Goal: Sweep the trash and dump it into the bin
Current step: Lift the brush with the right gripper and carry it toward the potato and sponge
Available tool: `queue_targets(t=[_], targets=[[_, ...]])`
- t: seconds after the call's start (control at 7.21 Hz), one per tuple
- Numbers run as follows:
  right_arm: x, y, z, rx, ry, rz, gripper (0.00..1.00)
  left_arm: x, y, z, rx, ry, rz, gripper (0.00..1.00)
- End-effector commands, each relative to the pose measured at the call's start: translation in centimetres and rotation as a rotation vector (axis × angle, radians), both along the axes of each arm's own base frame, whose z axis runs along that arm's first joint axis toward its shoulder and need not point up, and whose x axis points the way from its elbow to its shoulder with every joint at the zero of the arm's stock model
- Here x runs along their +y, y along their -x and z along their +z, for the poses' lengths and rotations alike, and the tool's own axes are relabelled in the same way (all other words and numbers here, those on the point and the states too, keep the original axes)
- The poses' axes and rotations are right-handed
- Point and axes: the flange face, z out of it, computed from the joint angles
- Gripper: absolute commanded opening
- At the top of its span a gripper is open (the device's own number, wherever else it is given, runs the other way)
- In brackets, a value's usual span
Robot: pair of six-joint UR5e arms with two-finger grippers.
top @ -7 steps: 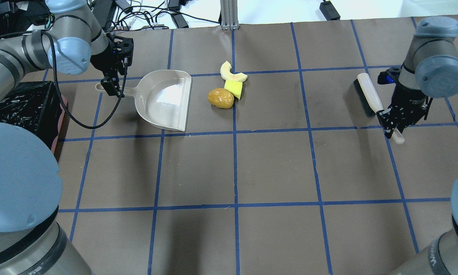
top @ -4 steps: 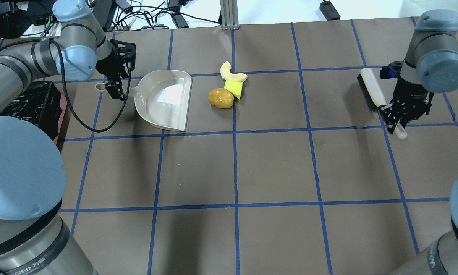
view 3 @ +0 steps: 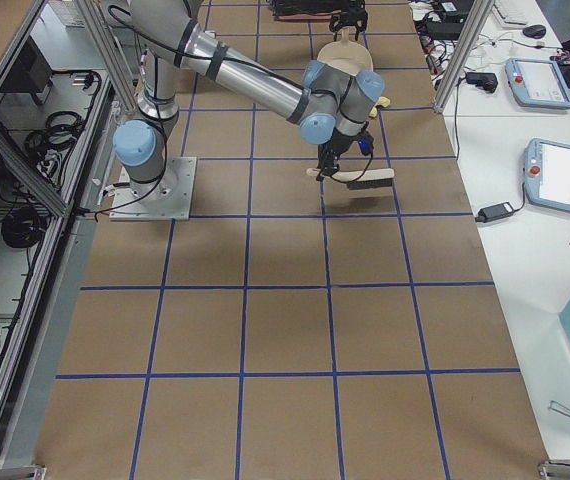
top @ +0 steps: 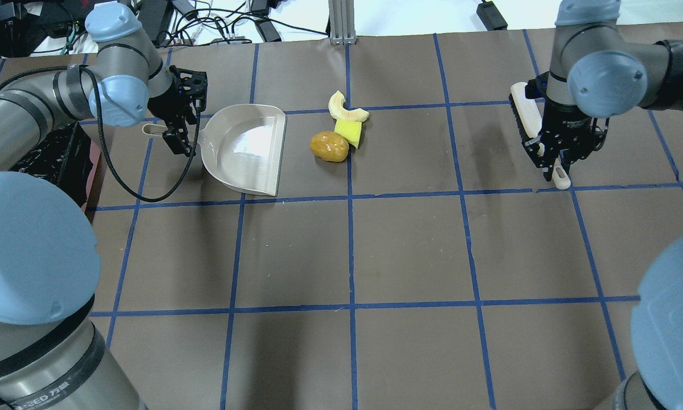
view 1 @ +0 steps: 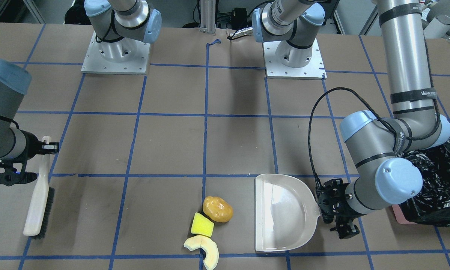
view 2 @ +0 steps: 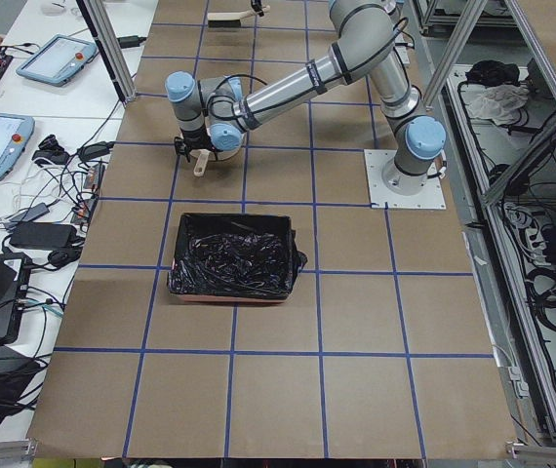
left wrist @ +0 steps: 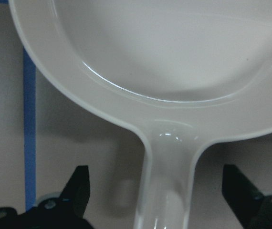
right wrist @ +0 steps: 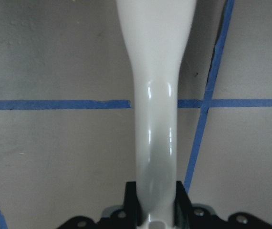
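While the left hand (top: 175, 140) hung open, one finger on either side of the dustpan (top: 244, 148) handle and neither touching it, the right hand (top: 552, 165) was clamped on the handle of the brush (top: 523, 117), which appeared lifted off the bench (top: 409, 250). The trash lay in a tight cluster near the pan's straight lip but apart from it: a potato-like lump (top: 329, 146), a yellow wedge (top: 349, 132) and a pale crescent (top: 344, 107). The bin (view 1: 435, 180) sat behind the left arm, well apart from the trash.

The step in hand looked to be taking up the pan. It would go best if the fingers closed squarely on the handle and left the lip flat on the bench, so nothing could slip beneath it. The brush would then need to land bristles-down beyond the trash, on the side away from the pan, and draw slowly, since the round lump could roll aside.
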Motion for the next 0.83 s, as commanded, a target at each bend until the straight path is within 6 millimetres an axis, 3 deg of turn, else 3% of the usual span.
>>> queue_targets(t=[0.0,0.14,0.28,0.42,0.55,0.69], targets=[[-2.9,-5.9,0.5,0.038,-0.038,0.080,0.13,-0.2,0.0,-0.6,0.009,0.000,0.006,0.87],[-5.4,-6.5,0.5,0.039,-0.087,0.094,0.11,-0.2,0.0,-0.7,0.011,-0.001,0.005,0.85],[-7.2,-7.5,0.5,0.042,-0.095,0.112,0.11,-0.1,0.1,-1.1,0.012,-0.007,0.000,0.74],[-8.0,-8.5,-0.6,0.058,-0.103,0.139,0.11,-0.1,0.4,-1.1,0.011,-0.007,-0.005,0.65],[-8.4,-10.5,-0.8,0.066,-0.097,0.172,0.11,0.0,0.3,-1.2,0.012,-0.009,0.000,0.64],[-8.7,-11.9,-1.0,0.081,-0.091,0.198,0.05,0.3,0.5,-1.6,0.016,-0.019,-0.003,0.59]])
